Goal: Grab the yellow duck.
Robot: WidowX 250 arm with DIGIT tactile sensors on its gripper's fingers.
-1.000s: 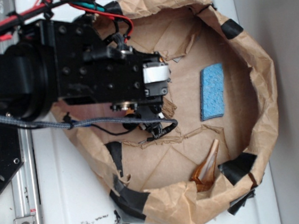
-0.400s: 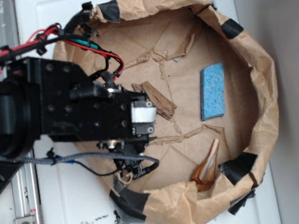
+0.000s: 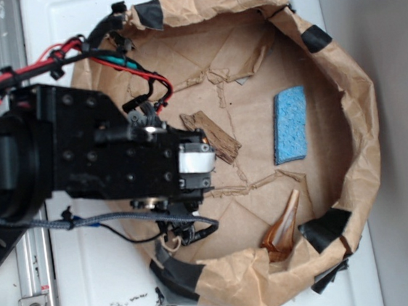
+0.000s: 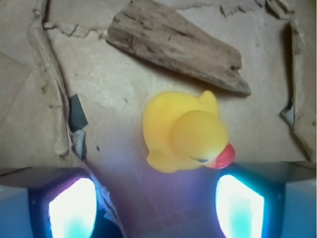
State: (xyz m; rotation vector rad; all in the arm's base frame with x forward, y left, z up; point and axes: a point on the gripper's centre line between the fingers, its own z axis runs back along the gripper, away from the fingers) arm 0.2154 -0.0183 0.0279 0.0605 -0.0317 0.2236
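In the wrist view the yellow duck [image 4: 185, 131] lies on brown paper, glossy, with its red-orange beak pointing right and down. My gripper [image 4: 157, 183] is open, and its two glowing fingers [image 4: 72, 208] stand wide apart at the bottom of that view. The duck sits just beyond the fingertips, nearer the right one, and nothing is between the fingers. In the exterior view the black arm [image 3: 116, 155] covers the duck and the fingers.
A piece of brown wood [image 4: 173, 42] lies just beyond the duck, showing in the exterior view as the wood [image 3: 213, 137]. A blue sponge [image 3: 290, 124] and an amber pointed object [image 3: 283, 229] lie to the right. A crumpled paper wall [image 3: 362, 129] rings the floor.
The arm has moved down and to the left in the exterior view, uncovering the piece of wood. Over the last half second it shifted only slightly.
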